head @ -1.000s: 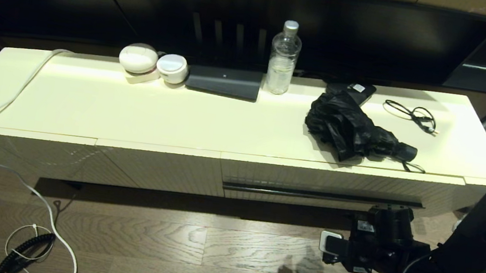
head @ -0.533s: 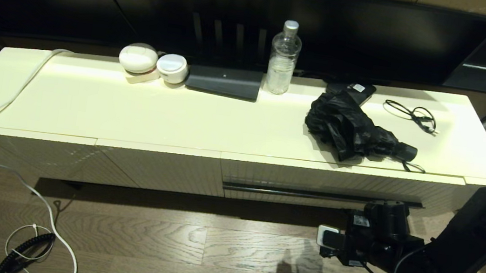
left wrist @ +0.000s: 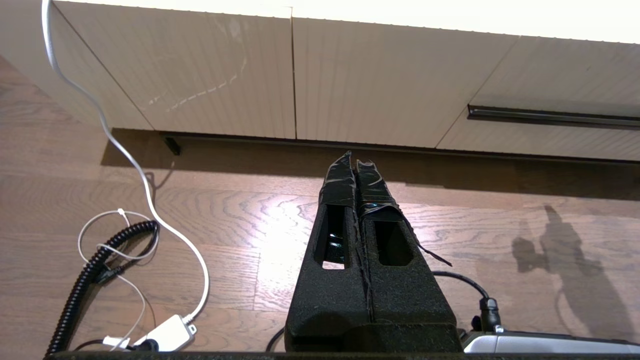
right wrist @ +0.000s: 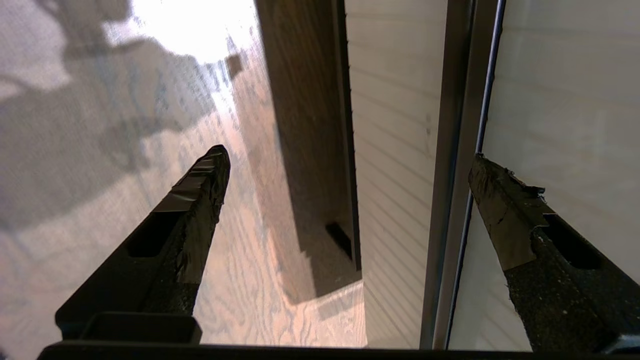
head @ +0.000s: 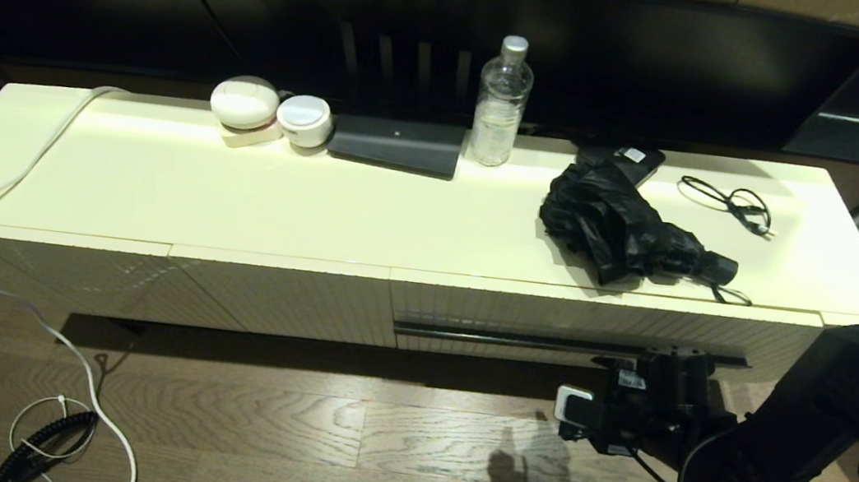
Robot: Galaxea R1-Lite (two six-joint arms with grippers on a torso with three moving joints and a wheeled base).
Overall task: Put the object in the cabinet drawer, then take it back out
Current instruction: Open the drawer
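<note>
The black folding umbrella [head: 630, 230] lies on the cabinet top near its front edge, handle pointing right, above the drawer. The cream ribbed drawer [head: 601, 322] is closed, and its dark handle slot [head: 569, 345] runs along its front. My right arm's wrist [head: 652, 411] hangs low in front of the drawer's right half, just below the slot. My right gripper [right wrist: 347, 155] is open and empty; one finger [right wrist: 505, 215] is over the ribbed front beside the slot [right wrist: 457, 150], the other over the floor. My left gripper [left wrist: 355, 162] is shut and empty, low over the floor before the left panels.
On the cabinet top stand a water bottle [head: 501, 105], a flat black box with a white label [head: 627, 157], a thin cable loop [head: 729, 202], a dark grey flat case [head: 397, 144] and two white round things [head: 244, 102]. A white cable [head: 31, 180] runs down to the floor.
My right arm has moved left and closer to the cabinet, bringing its wrist up under the drawer's handle slot. The umbrella and drawer have not moved.
</note>
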